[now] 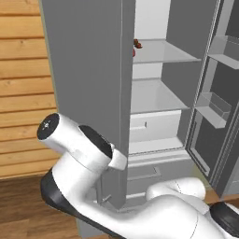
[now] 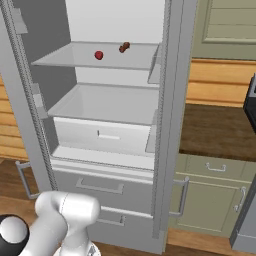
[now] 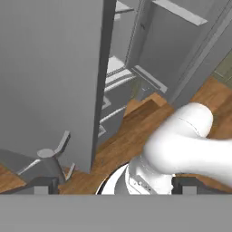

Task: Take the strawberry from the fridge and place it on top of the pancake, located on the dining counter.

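The fridge (image 2: pixel 115 195) stands with both doors swung open, its white shelves showing. The strawberry (image 2: pixel 99 55) is a small red berry on the upper shelf, towards its left; in the left base view just a sliver of the strawberry (image 1: pixel 133 52) peeks past the left door's edge. My gripper (image 3: pixel 115 186) hangs low by the outer face of the left door (image 3: pixel 50 77), fingers wide apart and open with nothing between them. The door's bar handle (image 3: pixel 55 153) lies just beyond the left fingertip (image 3: pixel 43 185). The pancake and the dining counter are out of view.
A small brown thing (image 2: pixel 123 47) sits on the same shelf to the right of the berry. The right door (image 1: pixel 212 107) with its bins juts out. A dark counter (image 2: pixel 220 130) on green-grey cabinets stands right of the fridge. Wood floor (image 3: pixel 131 131) lies below.
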Robot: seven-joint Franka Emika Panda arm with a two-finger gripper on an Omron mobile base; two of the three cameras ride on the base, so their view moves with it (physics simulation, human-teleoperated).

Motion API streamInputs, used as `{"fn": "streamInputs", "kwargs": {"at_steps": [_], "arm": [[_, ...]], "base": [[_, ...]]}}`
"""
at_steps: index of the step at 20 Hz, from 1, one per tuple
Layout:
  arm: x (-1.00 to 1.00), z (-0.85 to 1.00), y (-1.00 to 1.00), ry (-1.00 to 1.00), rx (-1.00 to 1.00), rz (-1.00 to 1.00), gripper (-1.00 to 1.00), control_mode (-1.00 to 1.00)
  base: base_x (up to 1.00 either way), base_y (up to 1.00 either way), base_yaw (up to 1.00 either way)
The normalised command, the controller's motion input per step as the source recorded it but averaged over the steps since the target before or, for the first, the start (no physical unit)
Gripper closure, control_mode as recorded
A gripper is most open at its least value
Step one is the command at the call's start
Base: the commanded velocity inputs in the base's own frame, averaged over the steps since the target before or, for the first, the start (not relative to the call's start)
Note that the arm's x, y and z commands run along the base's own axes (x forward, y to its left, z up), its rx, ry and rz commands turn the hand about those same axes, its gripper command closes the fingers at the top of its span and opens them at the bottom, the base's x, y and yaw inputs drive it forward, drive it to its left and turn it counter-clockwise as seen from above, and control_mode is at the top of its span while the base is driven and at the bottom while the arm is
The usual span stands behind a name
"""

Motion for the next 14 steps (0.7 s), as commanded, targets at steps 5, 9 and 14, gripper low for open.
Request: {"fn": "streamInputs", "kwargs": {"at_steps": [5, 9, 14], "arm": [[-0.27, 0.62, -0.69, -0.07, 0.6, 0.02, -1.0, -1.0], [0.0, 0.61, -0.92, 0.0, 0.79, 0.07, -1.0, -1.0], [0.0, 0.52, -0.93, 0.0, 0.92, 0.04, -1.0, -1.0]], "base": [[0.0, 0.0, 0.0], [0.0, 0.0, 0.0], [0.0, 0.0, 0.0]]}}
